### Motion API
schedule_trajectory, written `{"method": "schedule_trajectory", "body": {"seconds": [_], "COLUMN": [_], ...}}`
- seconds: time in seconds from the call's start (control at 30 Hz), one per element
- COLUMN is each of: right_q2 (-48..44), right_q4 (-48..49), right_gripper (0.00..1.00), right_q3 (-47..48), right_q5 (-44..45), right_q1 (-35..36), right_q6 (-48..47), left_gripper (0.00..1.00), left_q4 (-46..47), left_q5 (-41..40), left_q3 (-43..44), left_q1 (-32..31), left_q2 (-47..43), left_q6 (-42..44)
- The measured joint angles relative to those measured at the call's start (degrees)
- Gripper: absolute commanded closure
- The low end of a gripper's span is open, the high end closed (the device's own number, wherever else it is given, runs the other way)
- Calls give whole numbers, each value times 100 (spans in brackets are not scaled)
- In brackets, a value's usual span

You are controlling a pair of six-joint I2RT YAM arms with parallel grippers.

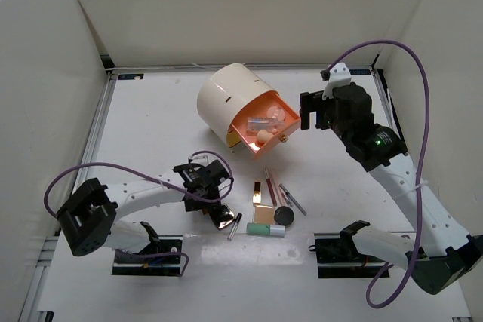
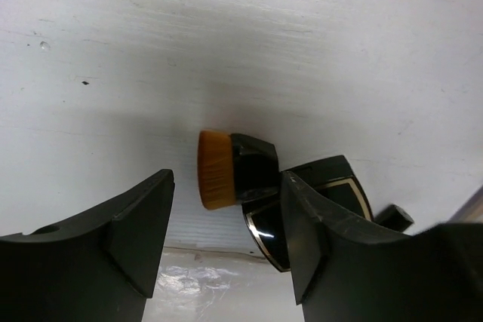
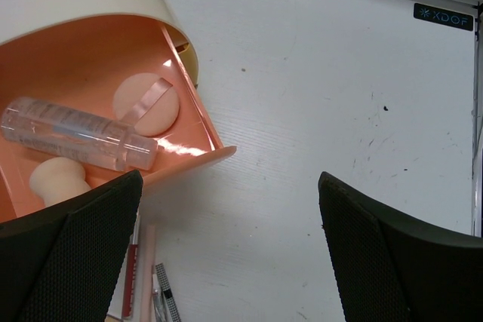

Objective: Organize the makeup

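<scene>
My left gripper (image 1: pixel 213 205) is open and low over the table, above a black square compact (image 1: pixel 222 219). In the left wrist view the gripper (image 2: pixel 226 239) is empty. An orange-bristled brush (image 2: pixel 217 170) and the gold-trimmed black compact (image 2: pixel 302 205) lie just beyond and partly behind the right finger (image 2: pixel 339 254). My right gripper (image 1: pixel 309 116) is open and empty beside the open orange drawer (image 1: pixel 243 143). In the right wrist view the drawer (image 3: pixel 198 148) holds a clear tube (image 3: pixel 79 135), a round pink sponge (image 3: pixel 147 99) and a peach sponge (image 3: pixel 56 179).
The cream cylindrical box (image 1: pixel 226 96) lies on its side at the table's middle back. Pink and grey pencils (image 1: pixel 272 186), a tan pad (image 1: pixel 263 214), a black round compact (image 1: pixel 284 216) and a mint-green tube (image 1: pixel 266 229) lie in front of it.
</scene>
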Motion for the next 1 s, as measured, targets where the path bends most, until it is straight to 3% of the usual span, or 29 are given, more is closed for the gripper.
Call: {"method": "schedule_trajectory", "body": {"seconds": [0.33,0.53,0.63,0.8,1.0], "right_q2": [-92,-92,-114,-363,-673], "right_q4": [-35,-31,-31,-20,-9], "right_gripper": [1,1,1,1,1], "right_q3": [-92,-92,-94,-210,-339], "right_q5": [4,-2,28,396,798], "right_q1": [0,0,2,0,-26], "right_q6": [109,127,146,247,321], "left_gripper": [55,56,56,54,51], "left_q4": [-9,-118,-431,-804,-105], "left_q5": [0,-24,-144,-570,-966], "left_q3": [-396,-302,153,1659,3565], "left_q1": [0,-11,-28,-37,-37], "left_q2": [-149,-330,-372,-404,-293], "left_q6": [-179,-173,-85,409,1759]}}
